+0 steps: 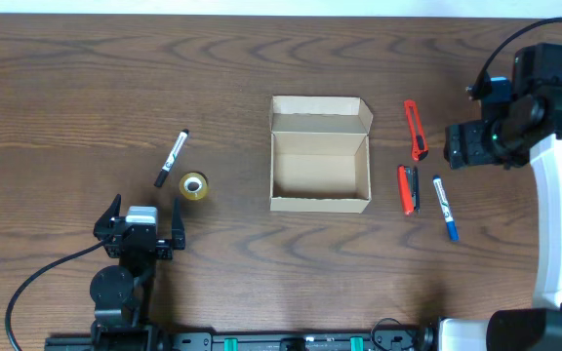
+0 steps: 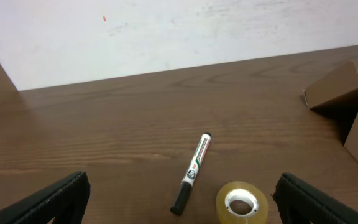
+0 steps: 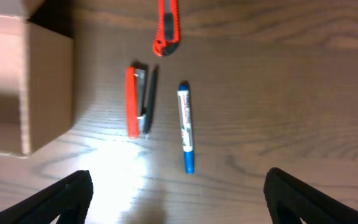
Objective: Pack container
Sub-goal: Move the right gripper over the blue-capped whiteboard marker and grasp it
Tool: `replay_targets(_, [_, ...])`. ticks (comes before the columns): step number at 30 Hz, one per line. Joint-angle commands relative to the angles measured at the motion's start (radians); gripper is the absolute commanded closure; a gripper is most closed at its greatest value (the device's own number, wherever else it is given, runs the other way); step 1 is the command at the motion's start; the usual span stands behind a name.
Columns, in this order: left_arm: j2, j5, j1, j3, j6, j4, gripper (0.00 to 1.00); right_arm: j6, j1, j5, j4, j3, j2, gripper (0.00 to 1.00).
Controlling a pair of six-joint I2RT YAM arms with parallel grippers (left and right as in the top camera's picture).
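Closest to me, by the near edge of the desk on the left, the left end effector (image 1: 146, 202) hovered with its jaws spread wide and nothing between them. Just beyond it sat a roll of clear tape (image 1: 194, 186), and a little farther a black marker (image 1: 172, 157) lay at a slant, apart from the roll.

The container (image 1: 320, 203) stood about the middle of the desk, its flap lid (image 1: 320, 115) thrown back on the far side. Its floor was bare, so I judged that packing had not begun: five items lay outside and all of them were left to load.

On the right side of the box lay a red stapler (image 1: 408, 189) and a blue marker (image 1: 445, 208) side by side without touching, with a red box cutter (image 1: 416, 131) farther back. The right end effector (image 3: 178, 186) hung over the blue marker and stapler, jaws well apart and gripping nothing.

Only the overhead view looked into the whole box and showed it empty. The right wrist view gave just its outer side wall and part of its inside, but it did show the gap between the jaws, which the overhead hid. The left wrist view caught one corner of the box, the printed label on the black marker, and a pale wall (image 2: 166, 37) beyond the far edge.
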Motion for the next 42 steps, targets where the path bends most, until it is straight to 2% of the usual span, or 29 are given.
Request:
replay_targets(1, [-0.006, 0.000, 0.006, -0.009, -0.004, -0.056, 0.05, -0.014, 0.005, 0.035, 0.017, -0.071, -0.007, 0.15])
replay_targets(3, [-0.006, 0.000, 0.006, -0.009, -0.004, -0.056, 0.05, -0.059, 0.008, 0.012, 0.035, -0.131, -0.017, 0.23])
replay_targets(4, [-0.006, 0.000, 0.006, -0.009, -0.004, -0.056, 0.05, -0.072, 0.006, 0.016, 0.051, -0.161, -0.023, 0.24])
replay_targets(7, [-0.006, 0.000, 0.006, -0.009, -0.004, -0.056, 0.05, -0.145, 0.000, 0.020, 0.084, -0.253, -0.038, 0.22])
replay_targets(14, [-0.006, 0.000, 0.006, -0.009, -0.004, -0.056, 0.05, -0.091, -0.028, 0.125, 0.220, -0.417, -0.037, 0.17])
replay_targets(18, [-0.006, 0.000, 0.006, -0.009, -0.004, -0.056, 0.05, -0.161, -0.060, 0.122, 0.311, -0.493, -0.028, 0.21])
replay_targets(22, [-0.006, 0.000, 0.006, -0.009, -0.004, -0.056, 0.05, -0.169, -0.082, 0.109, 0.354, -0.515, -0.003, 0.22])
replay_targets(25, [-0.006, 0.000, 0.006, -0.009, -0.004, -0.056, 0.05, -0.169, -0.082, 0.106, 0.380, -0.520, 0.012, 0.26])
replay_targets(29, [-0.006, 0.000, 0.006, -0.009, -0.004, -0.055, 0.05, -0.187, -0.082, 0.079, 0.407, -0.528, 0.034, 0.23])
replay_targets(42, [-0.006, 0.001, 0.006, -0.009, -0.005, -0.055, 0.05, -0.145, -0.080, 0.036, 0.481, -0.539, 0.248, 0.26])
